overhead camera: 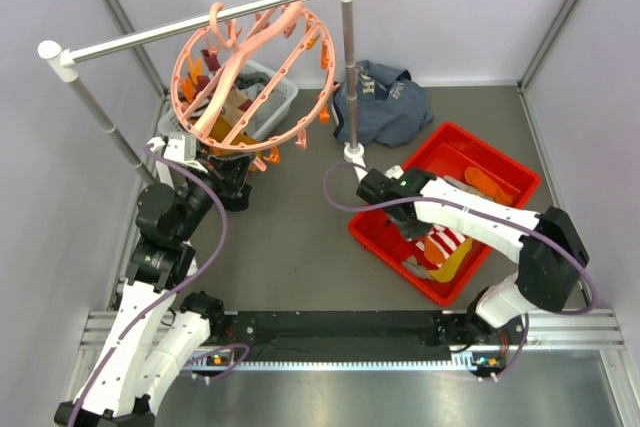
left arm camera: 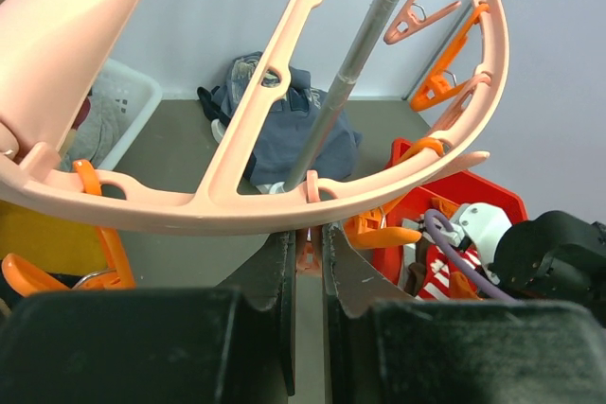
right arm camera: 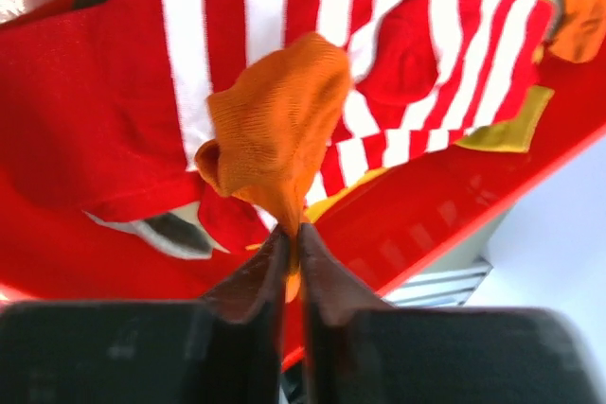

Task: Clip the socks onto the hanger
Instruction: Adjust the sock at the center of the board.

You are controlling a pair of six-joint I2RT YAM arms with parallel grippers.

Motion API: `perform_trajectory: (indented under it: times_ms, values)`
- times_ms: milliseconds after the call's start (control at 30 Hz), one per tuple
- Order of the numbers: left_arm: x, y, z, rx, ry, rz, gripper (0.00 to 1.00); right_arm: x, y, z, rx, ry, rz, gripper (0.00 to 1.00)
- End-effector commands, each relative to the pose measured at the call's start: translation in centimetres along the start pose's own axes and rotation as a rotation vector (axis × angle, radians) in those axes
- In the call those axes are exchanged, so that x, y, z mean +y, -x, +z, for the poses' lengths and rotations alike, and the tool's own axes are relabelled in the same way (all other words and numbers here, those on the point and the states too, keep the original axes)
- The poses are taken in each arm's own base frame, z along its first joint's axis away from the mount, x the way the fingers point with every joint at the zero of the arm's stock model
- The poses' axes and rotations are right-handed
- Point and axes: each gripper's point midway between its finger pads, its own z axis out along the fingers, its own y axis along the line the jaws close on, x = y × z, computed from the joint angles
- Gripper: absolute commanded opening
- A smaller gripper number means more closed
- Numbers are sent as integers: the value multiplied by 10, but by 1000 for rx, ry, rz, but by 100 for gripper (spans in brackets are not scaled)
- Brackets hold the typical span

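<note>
The salmon-pink ring hanger point(overhead camera: 250, 77) hangs by its hook from the rail, with orange clip pegs around its rim. My left gripper point(overhead camera: 240, 169) is under its near rim point(left arm camera: 284, 205), shut on a small salmon-pink clip peg point(left arm camera: 308, 254) that hangs from the ring. My right gripper point(overhead camera: 413, 229) is down in the red bin point(overhead camera: 395, 267). It is shut on a plain orange sock point(right arm camera: 275, 134) and holds it just above the red-and-white striped socks point(right arm camera: 445, 44). A yellow sock point(right arm camera: 502, 130) lies under them. Striped point(overhead camera: 445, 244) and yellow socks show in the top view.
The white-and-grey rail stand's upright point(overhead camera: 347, 57) stands between hanger and bin. A navy garment point(overhead camera: 385, 97) lies behind it. A white basket point(overhead camera: 270, 82) with cloth sits behind the hanger. Another orange sock point(overhead camera: 485, 179) lies at the bin's far end. Walls close in on both sides.
</note>
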Motion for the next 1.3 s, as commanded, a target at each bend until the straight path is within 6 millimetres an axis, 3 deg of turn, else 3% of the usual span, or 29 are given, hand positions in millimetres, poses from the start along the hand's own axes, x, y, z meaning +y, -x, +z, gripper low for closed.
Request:
perform_trajectory:
  times_ms: [0, 333, 533, 1000, 1100, 1267]
  values:
    - [3, -7, -2, 20, 13, 8, 6, 14, 13, 8, -65, 73, 95, 13]
    - [1, -6, -2, 20, 3, 6, 6, 15, 19, 8, -242, 241, 335, 14]
    - [1, -8, -2, 24, 1, 5, 6, 6, 32, 3, -383, 277, 410, 34]
    - [1, -8, -1, 25, -1, 5, 6, 12, 42, 23, -398, 297, 410, 43]
    - [1, -8, -1, 24, 0, 7, 5, 13, 40, 28, -381, 292, 405, 37]
    - [1, -9, -1, 28, 0, 5, 5, 15, 33, 33, -361, 297, 402, 12]
